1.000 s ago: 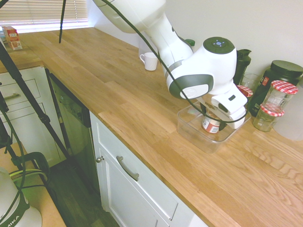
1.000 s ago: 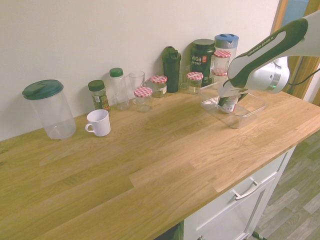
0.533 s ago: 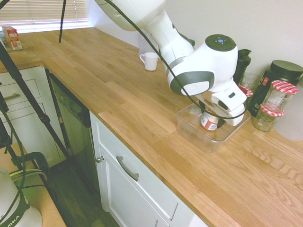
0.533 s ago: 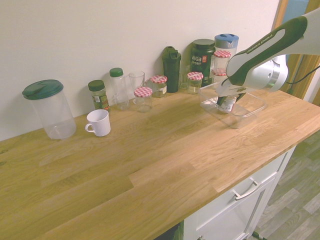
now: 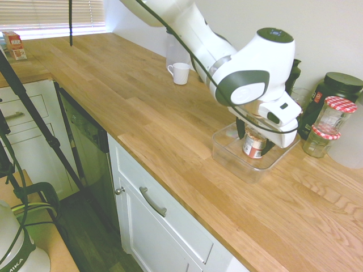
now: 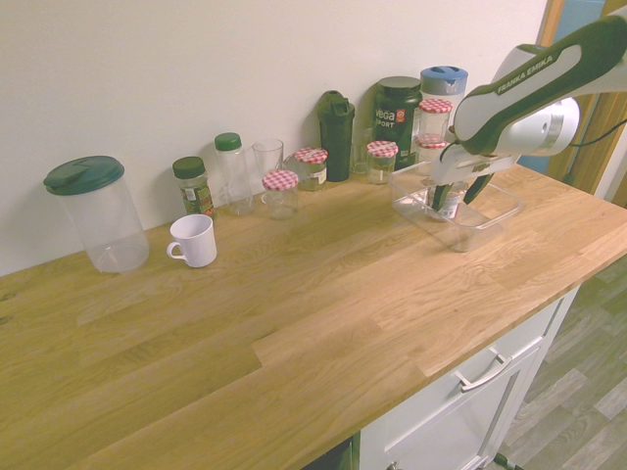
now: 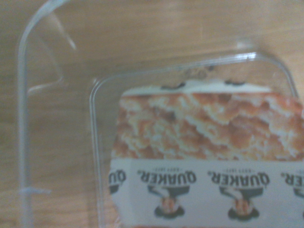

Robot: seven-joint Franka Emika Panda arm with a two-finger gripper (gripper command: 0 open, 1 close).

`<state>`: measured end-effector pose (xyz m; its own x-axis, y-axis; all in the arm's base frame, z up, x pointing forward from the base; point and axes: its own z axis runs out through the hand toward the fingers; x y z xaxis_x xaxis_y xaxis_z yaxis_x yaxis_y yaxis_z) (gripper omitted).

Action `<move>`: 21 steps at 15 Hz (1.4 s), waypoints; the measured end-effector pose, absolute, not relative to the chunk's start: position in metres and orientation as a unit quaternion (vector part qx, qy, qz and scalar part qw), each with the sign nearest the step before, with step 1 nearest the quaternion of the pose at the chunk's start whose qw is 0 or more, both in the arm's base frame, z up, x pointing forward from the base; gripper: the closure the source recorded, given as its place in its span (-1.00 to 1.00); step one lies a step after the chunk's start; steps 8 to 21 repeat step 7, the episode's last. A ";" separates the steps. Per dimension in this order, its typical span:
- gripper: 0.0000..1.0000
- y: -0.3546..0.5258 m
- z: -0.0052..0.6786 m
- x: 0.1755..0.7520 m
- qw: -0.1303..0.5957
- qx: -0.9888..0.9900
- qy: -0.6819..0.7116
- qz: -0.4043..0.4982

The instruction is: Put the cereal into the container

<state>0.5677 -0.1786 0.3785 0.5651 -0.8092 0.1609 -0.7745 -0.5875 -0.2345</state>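
Note:
The cereal [image 5: 253,148] is a small cup with a red, white and tan label. It stands upright on the floor of the container [image 5: 229,159], a clear shallow square tub on the wooden counter. My gripper [image 5: 253,139] hangs straight over the cup, open, with a dark finger on each side of it and a gap showing. The second exterior view shows the same: the cereal [image 6: 450,204] inside the container [image 6: 460,236], with the gripper [image 6: 457,193] spread around its top. In the wrist view the cereal [image 7: 204,142] fills the lower right of the frame, with the container's rim [image 7: 93,142] beside it.
Glass jars with red-checkered lids [image 5: 334,113] and a black tub [image 5: 339,86] stand just behind the container by the wall. A white mug [image 6: 193,240], a drinking glass [image 6: 266,160], spice jars and a green-lidded jug [image 6: 98,213] line the wall further along. The counter's front edge is some way off.
The fingers have spread apart from the cereal cup, which now stands free in the container. The wrist has turned a little but stayed nearly in place.

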 end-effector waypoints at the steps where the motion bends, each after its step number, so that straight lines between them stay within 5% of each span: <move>1: -1.00 -0.172 0.396 0.565 0.075 -0.884 0.449 -0.107; 7: -1.00 -0.134 0.485 0.552 0.069 -0.891 0.438 -0.091; 21: -1.00 -0.134 0.485 0.552 0.069 -0.891 0.438 -0.091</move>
